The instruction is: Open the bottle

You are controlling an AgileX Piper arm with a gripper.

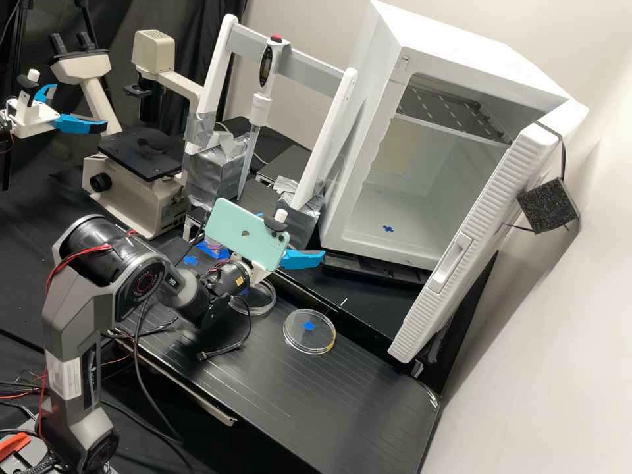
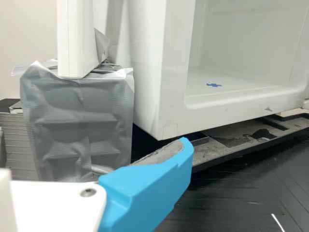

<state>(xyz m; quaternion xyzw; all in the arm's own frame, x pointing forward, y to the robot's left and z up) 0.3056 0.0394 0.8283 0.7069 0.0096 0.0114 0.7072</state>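
My gripper (image 1: 289, 258) is over the bench's far side, in front of the white cabinet, with a mint phone mounted above it. In the wrist view the gripper's blue finger (image 2: 149, 186) has its grey pad uncovered, with nothing touching it; the fingers stand open. Left of the gripper in the high view, a small clear, pinkish object (image 1: 214, 250) with blue around it is partly hidden behind the phone; I cannot tell whether it is the bottle.
Clear round dishes lie on the black bench, one (image 1: 309, 331) near its middle and one (image 1: 258, 301) beneath the wrist. The open white cabinet (image 1: 368, 243) stands behind, beside a taped pipette stand (image 1: 217, 172). A microscope (image 1: 135, 187) is at the left.
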